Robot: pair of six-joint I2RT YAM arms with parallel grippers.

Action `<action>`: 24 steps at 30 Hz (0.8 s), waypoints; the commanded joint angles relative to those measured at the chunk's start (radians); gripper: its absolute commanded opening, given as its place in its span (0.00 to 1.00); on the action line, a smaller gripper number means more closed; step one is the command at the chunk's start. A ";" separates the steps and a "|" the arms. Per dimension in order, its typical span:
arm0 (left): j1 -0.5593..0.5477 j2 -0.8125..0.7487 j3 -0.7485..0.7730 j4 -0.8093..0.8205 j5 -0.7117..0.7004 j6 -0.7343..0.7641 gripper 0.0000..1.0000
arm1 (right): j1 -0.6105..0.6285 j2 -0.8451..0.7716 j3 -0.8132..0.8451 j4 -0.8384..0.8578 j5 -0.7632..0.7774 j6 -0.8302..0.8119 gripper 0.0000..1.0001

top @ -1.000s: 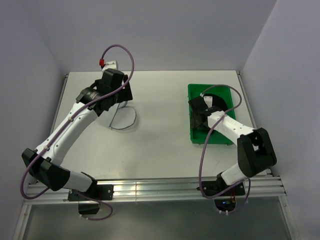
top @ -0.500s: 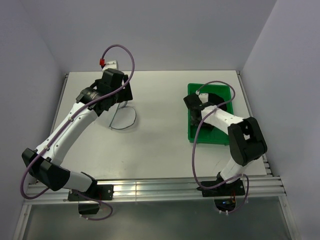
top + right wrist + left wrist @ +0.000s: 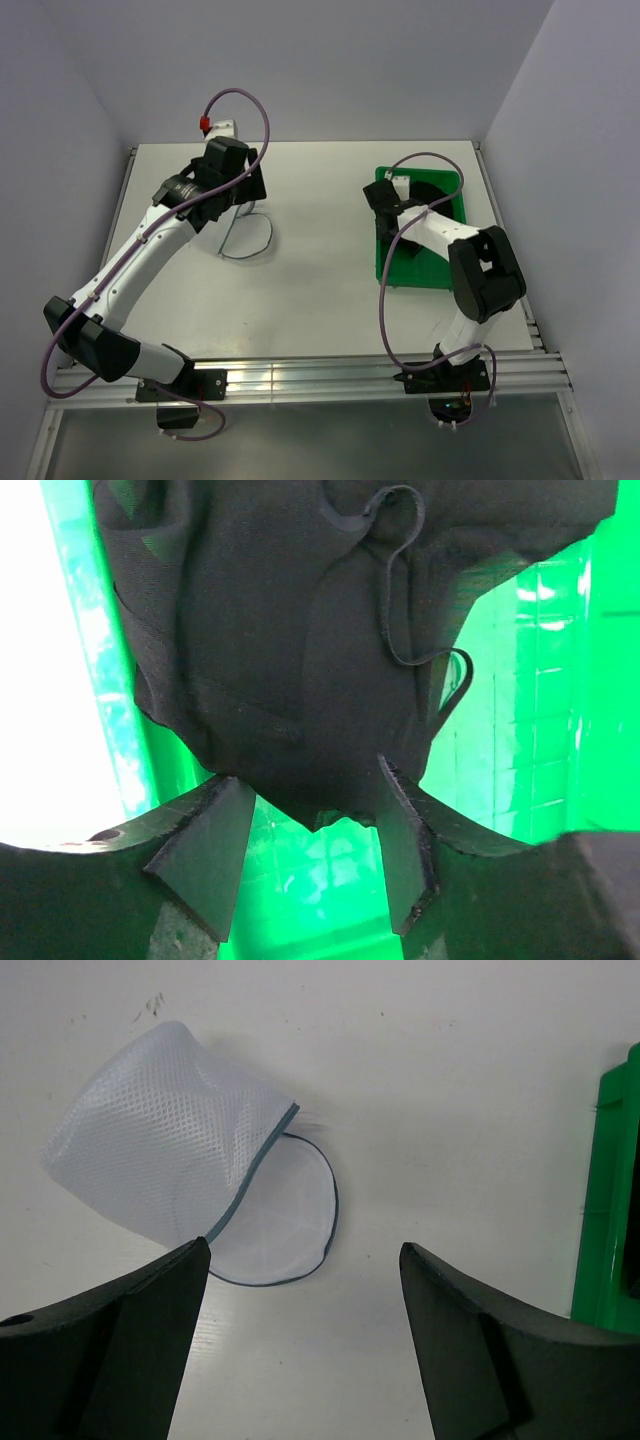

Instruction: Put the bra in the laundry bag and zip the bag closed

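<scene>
The black bra lies bunched in the green tray, thin straps looping at its right. My right gripper is closing, its fingertips either side of the bra's near edge. In the top view the right gripper is at the tray's far left corner and hides most of the bra. The pale mesh laundry bag lies on the table with its dark-zippered mouth open; it also shows in the top view. My left gripper is open and empty, well above the table beside the bag's mouth, and sits at the bag's far side in the top view.
The green plastic tray stands at the right of the white table; its wall shows at the right edge of the left wrist view and its gridded floor in the right wrist view. Grey walls enclose the table.
My right arm has swung towards the tray's far left corner, bringing its gripper up to the bra. The left arm and the bag have not moved.
</scene>
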 commanded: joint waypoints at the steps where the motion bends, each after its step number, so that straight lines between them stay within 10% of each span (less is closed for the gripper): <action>1: -0.005 -0.013 0.016 0.031 0.005 0.026 0.84 | -0.005 0.026 0.046 0.059 0.011 -0.016 0.55; 24: -0.042 0.001 0.057 0.008 -0.026 0.028 0.83 | -0.053 -0.055 0.144 0.038 -0.035 -0.022 0.03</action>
